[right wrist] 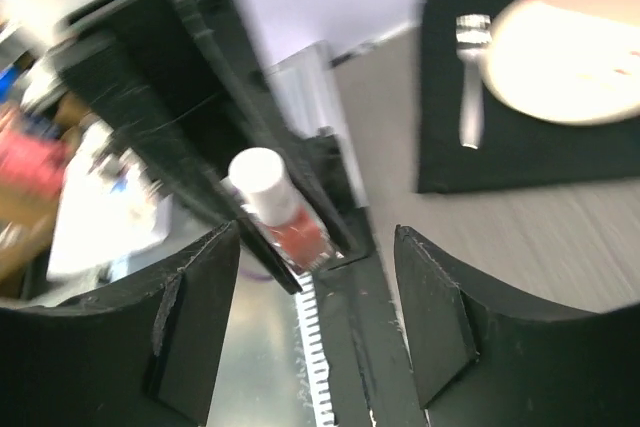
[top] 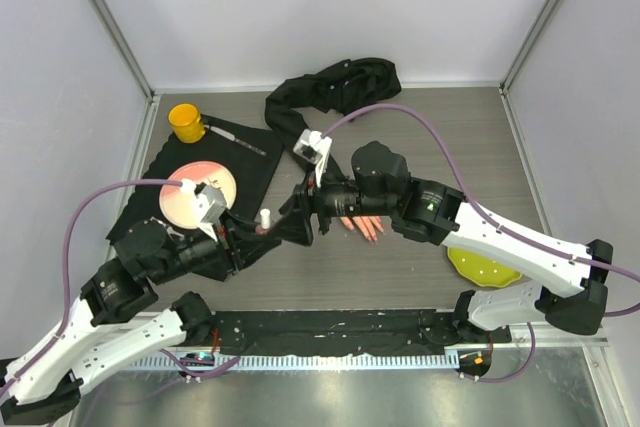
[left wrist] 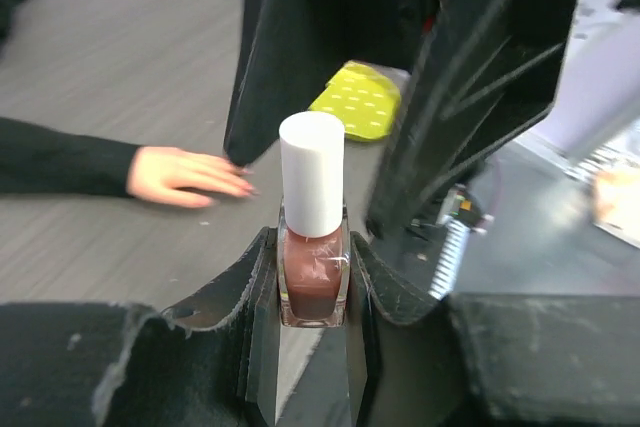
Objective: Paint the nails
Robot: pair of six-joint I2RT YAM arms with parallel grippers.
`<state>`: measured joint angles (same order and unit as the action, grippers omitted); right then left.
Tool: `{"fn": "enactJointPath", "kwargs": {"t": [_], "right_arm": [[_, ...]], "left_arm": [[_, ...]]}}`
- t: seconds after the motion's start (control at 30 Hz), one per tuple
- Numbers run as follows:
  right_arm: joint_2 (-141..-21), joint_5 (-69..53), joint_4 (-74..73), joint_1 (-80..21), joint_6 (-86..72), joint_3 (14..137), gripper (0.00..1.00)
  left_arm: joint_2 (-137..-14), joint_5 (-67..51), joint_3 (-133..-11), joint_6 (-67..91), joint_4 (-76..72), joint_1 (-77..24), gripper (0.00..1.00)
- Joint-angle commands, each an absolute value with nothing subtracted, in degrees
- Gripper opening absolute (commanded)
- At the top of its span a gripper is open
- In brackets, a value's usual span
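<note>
My left gripper (top: 262, 231) is shut on a small polish bottle (top: 265, 220) with a white cap and reddish-brown polish, held upright well above the table; it shows in the left wrist view (left wrist: 313, 247) and the right wrist view (right wrist: 276, 203). My right gripper (top: 300, 215) is open, its jaws spread on either side of the white cap (left wrist: 312, 173) without touching it. The pale mannequin hand (top: 362, 228) lies palm down to the right, mostly under my right arm. Its pinkish nails (left wrist: 243, 187) are small and blurred. Its black sleeve (top: 330, 87) runs to the back.
A black mat (top: 245, 162) at the left holds a pink-and-cream plate (top: 190, 197) and a fork (right wrist: 470, 87). A yellow cup (top: 186, 121) stands at the back left. A yellow dotted dish (top: 480, 269) lies at the right. The white camera mount on my right wrist shows near the sleeve.
</note>
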<state>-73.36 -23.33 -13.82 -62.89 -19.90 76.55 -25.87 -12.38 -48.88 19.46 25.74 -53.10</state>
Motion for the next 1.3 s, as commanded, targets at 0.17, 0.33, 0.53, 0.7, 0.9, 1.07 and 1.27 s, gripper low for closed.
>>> {"fn": "enactJointPath", "kwargs": {"t": [0.17, 0.33, 0.53, 0.7, 0.9, 1.07, 1.27], "right_arm": [[-73.20, -0.44, -26.01, -63.28, -27.16, 86.30, 0.62], [-76.46, -0.26, -27.68, -64.95, -26.37, 90.34, 0.57], [-79.71, 2.28, -29.27, -65.74, -25.58, 92.02, 0.52], [-80.95, 1.59, -29.09, -65.74, -24.87, 92.37, 0.45], [-81.39, -2.28, -29.00, -65.66, -24.17, 92.11, 0.01], [-76.65, -6.05, -26.64, -65.48, -21.71, 86.58, 0.01], [-72.69, -9.05, -21.63, -65.30, -21.62, 80.34, 0.01]], "left_arm": [[-31.55, -2.64, -51.59, 12.22, 26.10, -53.00, 0.00], [-32.78, -2.20, -51.50, 11.78, 25.75, -52.91, 0.00], [-33.13, -1.93, -51.33, 11.43, 25.58, -52.91, 0.00], [-33.05, -2.46, -50.98, 11.34, 25.57, -52.91, 0.00], [-32.08, -4.48, -50.71, 11.60, 25.14, -52.91, 0.00], [-28.58, -8.96, -50.45, 12.22, 24.88, -52.91, 0.00], [-25.32, -9.58, -49.57, 13.53, 24.35, -52.91, 0.00]]}}
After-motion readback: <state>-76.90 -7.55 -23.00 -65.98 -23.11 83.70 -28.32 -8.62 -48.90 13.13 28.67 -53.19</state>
